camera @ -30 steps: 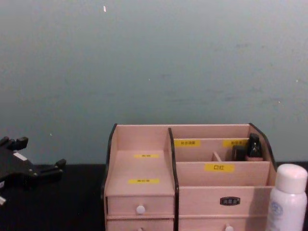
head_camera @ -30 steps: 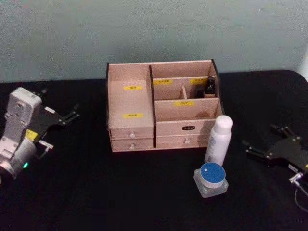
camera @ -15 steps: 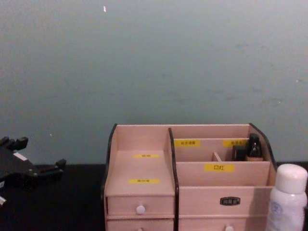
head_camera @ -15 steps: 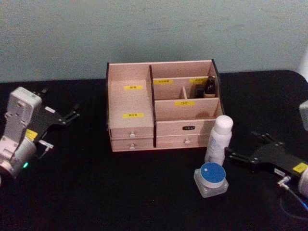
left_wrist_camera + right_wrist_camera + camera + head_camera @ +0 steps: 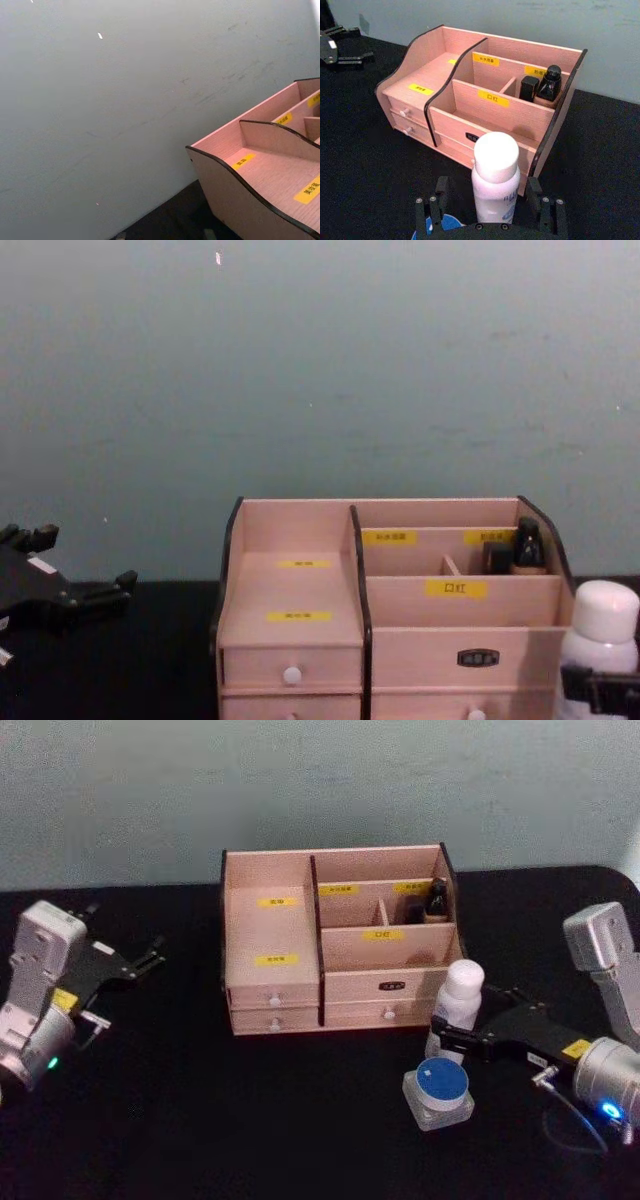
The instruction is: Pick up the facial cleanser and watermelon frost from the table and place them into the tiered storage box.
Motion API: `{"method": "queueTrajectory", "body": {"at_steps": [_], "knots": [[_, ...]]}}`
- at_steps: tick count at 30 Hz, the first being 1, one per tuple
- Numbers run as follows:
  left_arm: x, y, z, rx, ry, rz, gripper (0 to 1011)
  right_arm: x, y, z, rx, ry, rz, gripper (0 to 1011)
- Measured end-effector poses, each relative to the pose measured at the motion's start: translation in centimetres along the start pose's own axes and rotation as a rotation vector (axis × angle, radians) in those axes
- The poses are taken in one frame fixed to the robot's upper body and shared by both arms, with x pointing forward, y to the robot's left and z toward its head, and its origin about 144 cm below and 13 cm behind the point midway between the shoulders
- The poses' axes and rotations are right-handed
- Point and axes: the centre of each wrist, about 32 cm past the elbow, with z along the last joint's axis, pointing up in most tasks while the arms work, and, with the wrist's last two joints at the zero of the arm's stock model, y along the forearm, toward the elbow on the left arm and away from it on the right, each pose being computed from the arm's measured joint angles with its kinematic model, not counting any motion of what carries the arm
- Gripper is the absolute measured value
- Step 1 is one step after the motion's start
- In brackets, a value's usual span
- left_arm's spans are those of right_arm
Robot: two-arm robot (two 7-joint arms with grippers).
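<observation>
Facial cleanser (image 5: 458, 1000), watermelon frost (image 5: 438, 1092) not yet in tiered storage box (image 5: 270, 935); right gripper (image 5: 466, 1018) spread around cleanser; left gripper (image 5: 135, 963) parked, likewise spread

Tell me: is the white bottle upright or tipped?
Upright: the bottle stands cap up on the table, between the open fingers of the right hand; left hand parked far left.

Right gripper (image 5: 462, 1018) straddles the white bottle (image 5: 462, 988) — fingers spread, beside the blue-lidded jar (image 5: 438, 1092).

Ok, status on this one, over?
Right gripper open, straddling the white cleanser bottle, not yet shut. Left gripper open, parked at left. Blue-lidded jar close in front of the bottle, tiered storage box right behind.
</observation>
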Motion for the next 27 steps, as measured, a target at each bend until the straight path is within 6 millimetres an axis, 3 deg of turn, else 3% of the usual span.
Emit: {"method": "queueTrajectory", "body": {"at_steps": [27], "knots": [[0.0,0.0,0.0,0.000,0.000,0.000,1001,-0.2,2.3,-0.1,-0.013,-0.014,-0.052,1000]]}}
